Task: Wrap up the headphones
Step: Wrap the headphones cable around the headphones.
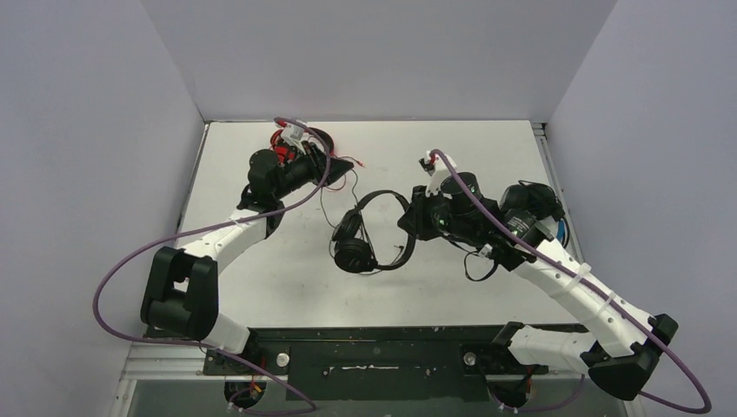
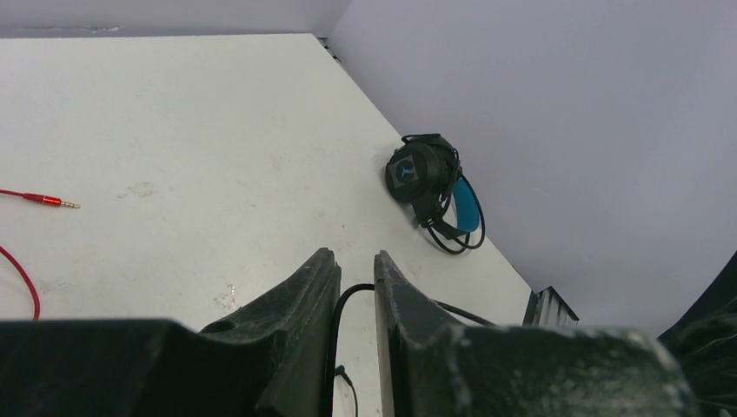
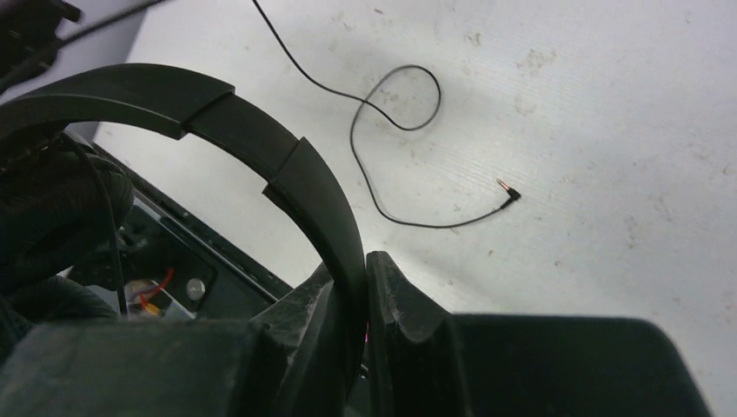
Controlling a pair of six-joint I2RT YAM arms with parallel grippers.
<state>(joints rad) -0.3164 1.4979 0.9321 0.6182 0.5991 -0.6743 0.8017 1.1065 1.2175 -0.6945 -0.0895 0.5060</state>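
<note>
From above, your right tool (image 1: 412,217) pinches the black headphones (image 1: 361,239) in the middle of the surface (image 1: 295,287), likely to steady them for winding. In the left wrist view, your left tool (image 2: 355,269) stands barely parted, the black cord (image 2: 341,304) running loose between. In the right wrist view, the headband (image 3: 261,139) sits clamped tight.

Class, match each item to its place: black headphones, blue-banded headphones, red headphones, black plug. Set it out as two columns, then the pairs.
1 black headphones
2 blue-banded headphones
3 red headphones
4 black plug

A against the side wall
B loose on the table, ending a looped cable
C headband clamped in the right pincer
D far side of the table, partly hidden by the left arm

Pairs: 1-C, 2-A, 3-D, 4-B
</note>
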